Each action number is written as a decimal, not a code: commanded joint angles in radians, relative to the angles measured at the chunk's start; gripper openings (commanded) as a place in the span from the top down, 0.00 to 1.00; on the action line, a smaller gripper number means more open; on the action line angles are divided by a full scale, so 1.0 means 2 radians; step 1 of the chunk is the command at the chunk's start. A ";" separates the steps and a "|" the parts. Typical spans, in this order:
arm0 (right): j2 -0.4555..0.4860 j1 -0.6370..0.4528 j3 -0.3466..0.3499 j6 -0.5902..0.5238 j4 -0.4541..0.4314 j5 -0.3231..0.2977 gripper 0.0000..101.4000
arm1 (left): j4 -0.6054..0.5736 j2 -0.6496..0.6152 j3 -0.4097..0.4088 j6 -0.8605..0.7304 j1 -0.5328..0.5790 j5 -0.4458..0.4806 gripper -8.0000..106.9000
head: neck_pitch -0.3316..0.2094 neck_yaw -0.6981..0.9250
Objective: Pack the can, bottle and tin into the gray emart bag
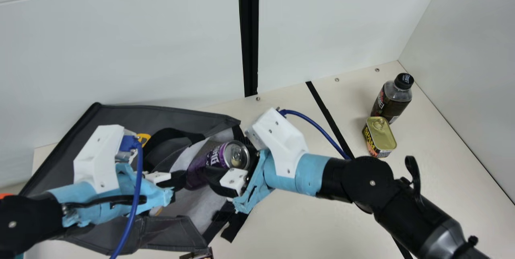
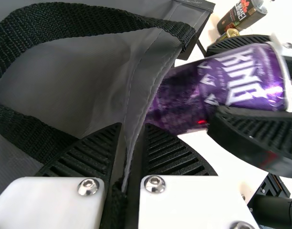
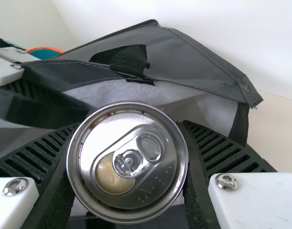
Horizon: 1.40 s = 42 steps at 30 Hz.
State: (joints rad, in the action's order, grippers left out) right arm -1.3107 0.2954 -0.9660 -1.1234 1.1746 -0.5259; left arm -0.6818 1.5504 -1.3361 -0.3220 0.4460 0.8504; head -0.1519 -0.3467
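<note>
Cream table (image 1: 297,227) | gray bag (image 1: 120,116) left | bottle (image 1: 390,104) right | tin (image 1: 379,134) just beside bottle | black strip (image 1: 328,116)

The can (image 1: 207,162) is purple with white lettering, the bag (image 1: 169,110) gray with black straps.

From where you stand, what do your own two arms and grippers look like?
Both my left arm and right arm are black, with light blue wrapping near the wrist, an angular white housing and a blue cable. The right one also has a silver-gray ring farther back. My left gripper and right gripper have black ribbed fingers, with white blocks and round silver screws.
</note>
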 commanded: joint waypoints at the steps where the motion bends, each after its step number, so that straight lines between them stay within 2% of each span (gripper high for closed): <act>1: -0.010 -0.005 -0.001 -0.041 0.031 -0.008 1.00 | 0.000 0.000 0.000 0.000 0.000 0.000 0.84 | -0.011 -0.001; 8: -0.041 -0.021 0.000 -0.110 0.085 -0.023 1.00 | 0.000 0.000 0.000 0.000 0.000 0.000 0.84 | -0.011 -0.001; 18: -0.080 -0.025 0.003 -0.175 0.139 -0.033 1.00 | 0.000 0.000 0.000 0.000 0.000 0.000 0.84 | -0.011 -0.001; 42: -0.153 -0.003 -0.015 -0.247 0.202 -0.034 1.00 | 0.001 0.000 0.000 0.000 0.000 0.000 0.84 | -0.011 -0.001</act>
State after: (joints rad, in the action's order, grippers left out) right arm -1.6144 0.2871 -0.9949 -1.6147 1.5764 -0.5963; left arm -0.6800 1.5504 -1.3361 -0.3220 0.4460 0.8504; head -0.1519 -0.3482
